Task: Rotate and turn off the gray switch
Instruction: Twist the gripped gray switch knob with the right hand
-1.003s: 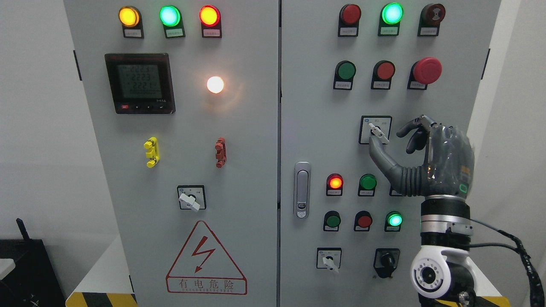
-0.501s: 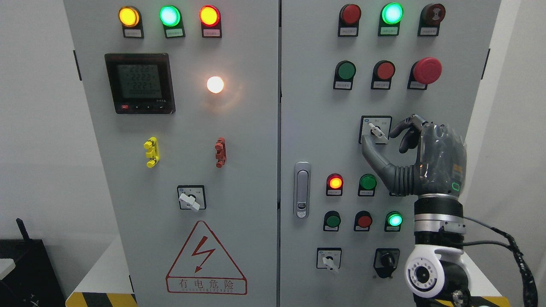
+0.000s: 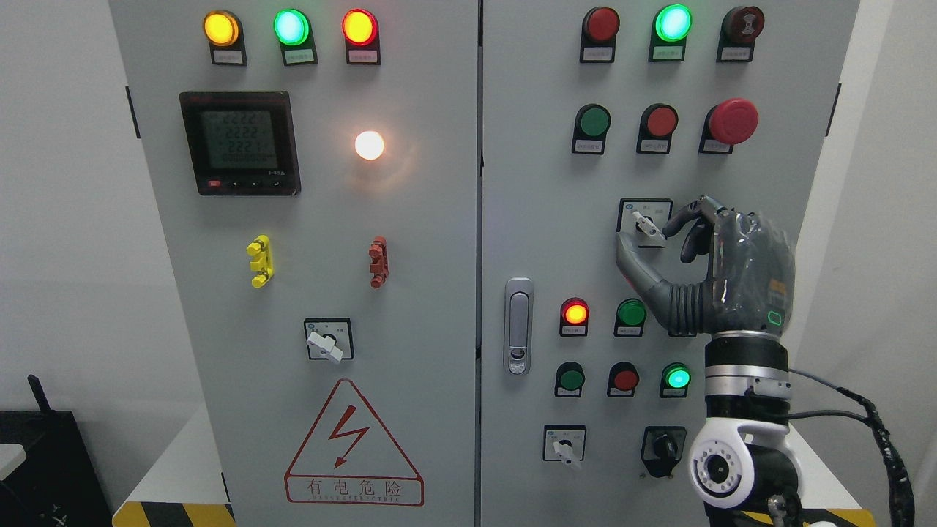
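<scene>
A red-bordered warning triangle (image 3: pixel 354 441) with a lightning bolt, captioned 有电危险, is seen near the lower edge of the left door of the grey electrical cabinet (image 3: pixel 424 293); small button labels cannot be read. White walls are seen on both sides. The gray rotary switch (image 3: pixel 647 225) sits mid-height on the right door, its lever's long axis running upper left to lower right. The right hand (image 3: pixel 721 267) is curled narrowly about the lever, thumb below, fingertips (image 3: pixel 670 228) at its lower-right end; firm contact cannot be told.

Plain white walls (image 3: pixel 66 219) flank a tall gray cabinet (image 3: pixel 424 241). A black box (image 3: pixel 44 468) sits at lower left, beside a yellow-and-black striped edge (image 3: pixel 172 512). Lighting is even.
</scene>
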